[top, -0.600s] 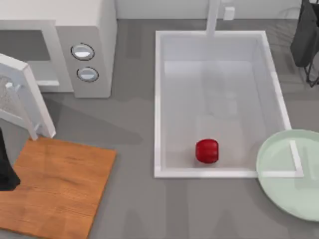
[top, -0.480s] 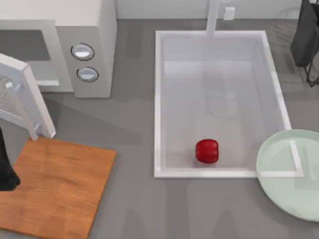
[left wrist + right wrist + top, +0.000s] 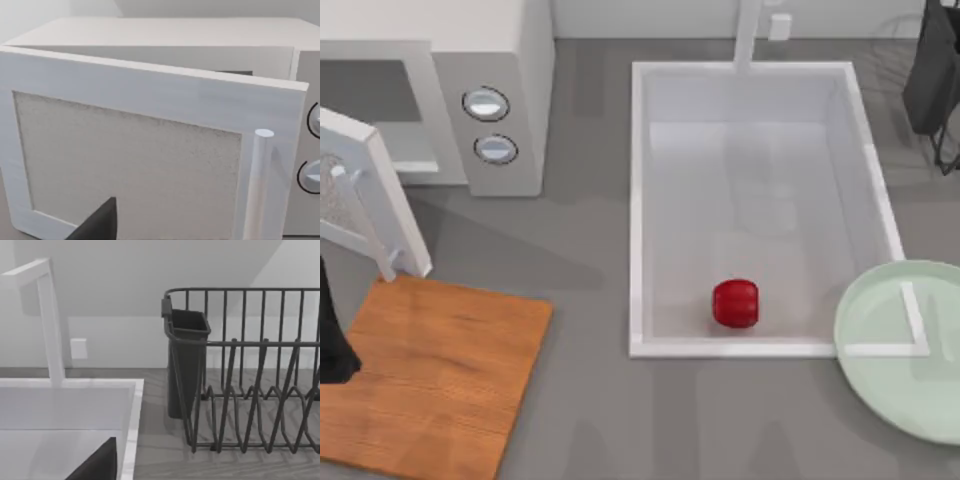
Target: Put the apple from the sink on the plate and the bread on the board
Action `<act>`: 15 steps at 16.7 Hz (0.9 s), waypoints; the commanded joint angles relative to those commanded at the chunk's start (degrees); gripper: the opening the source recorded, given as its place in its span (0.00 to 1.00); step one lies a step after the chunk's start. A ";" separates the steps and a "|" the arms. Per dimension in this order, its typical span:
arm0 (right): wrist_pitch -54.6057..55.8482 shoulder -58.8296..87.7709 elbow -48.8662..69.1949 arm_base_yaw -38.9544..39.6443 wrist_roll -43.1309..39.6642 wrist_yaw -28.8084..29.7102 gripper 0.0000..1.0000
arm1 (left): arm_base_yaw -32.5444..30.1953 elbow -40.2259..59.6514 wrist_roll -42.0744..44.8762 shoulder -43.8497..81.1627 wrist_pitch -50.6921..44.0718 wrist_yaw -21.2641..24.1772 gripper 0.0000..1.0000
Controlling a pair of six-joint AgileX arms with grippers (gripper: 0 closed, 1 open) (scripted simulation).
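Note:
The red apple (image 3: pixel 735 303) lies on the pale bottom of the white sink (image 3: pixel 637 200), close to its near rim. The mint-green plate (image 3: pixel 880 380) sits at the sink's near right corner, which it overlaps. At the near left lies the wooden board (image 3: pixel 430 380), with nothing on it. The bread is out of view. A dark part of my left gripper (image 3: pixel 330 345) shows at the table's left edge beside the board, facing the microwave's open door (image 3: pixel 130 165). My right gripper (image 3: pixel 97 465) looks over the sink's far right corner (image 3: pixel 132 405).
A white microwave (image 3: pixel 510 40) stands at the back left, its door (image 3: pixel 370 190) swung out toward the board. A dark wire dish rack (image 3: pixel 250 380) with a cup holder stands right of the sink. The faucet post (image 3: pixel 748 35) rises at the sink's far end.

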 joint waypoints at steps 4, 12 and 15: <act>0.00 0.00 0.00 0.00 0.00 0.00 1.00 | 0.00 0.00 0.00 0.00 0.00 0.00 1.00; 0.00 0.00 0.00 0.00 0.00 0.00 1.00 | 0.00 0.00 0.00 0.00 0.00 0.00 1.00; -0.30 0.52 0.38 0.14 0.19 -0.01 1.00 | 0.00 0.00 0.00 0.00 0.00 0.00 1.00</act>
